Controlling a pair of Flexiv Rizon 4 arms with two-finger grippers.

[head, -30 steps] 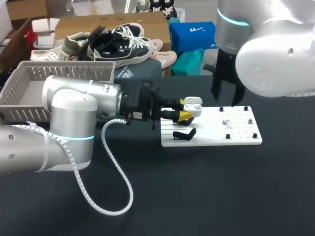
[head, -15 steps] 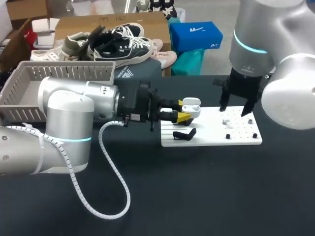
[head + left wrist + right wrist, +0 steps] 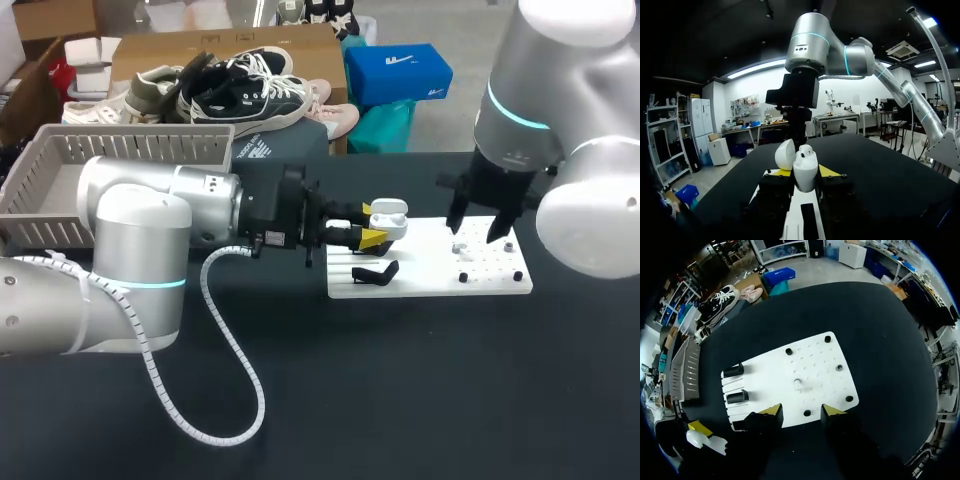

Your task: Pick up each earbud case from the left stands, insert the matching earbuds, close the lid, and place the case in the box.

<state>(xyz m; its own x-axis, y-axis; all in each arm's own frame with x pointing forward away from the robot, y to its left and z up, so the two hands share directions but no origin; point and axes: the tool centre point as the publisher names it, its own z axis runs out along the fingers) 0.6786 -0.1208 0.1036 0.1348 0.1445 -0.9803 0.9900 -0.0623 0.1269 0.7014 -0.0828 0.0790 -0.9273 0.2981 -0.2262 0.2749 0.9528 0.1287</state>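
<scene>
"What moves?"

"Mostly the right arm (image 3: 520,110). A second ago its gripper (image 3: 475,228) hangs above the far edge of the white board (image 3: 420,272). Now it sits lower, over the board's far right part."

"And that big elbow?"

"It swings out past the board's right end and no longer looms above it."

"Anything on the left?"

"A small pull-back. The left gripper (image 3: 372,226) and its earbud case (image 3: 388,218) shift slightly toward the board's left end."
</scene>
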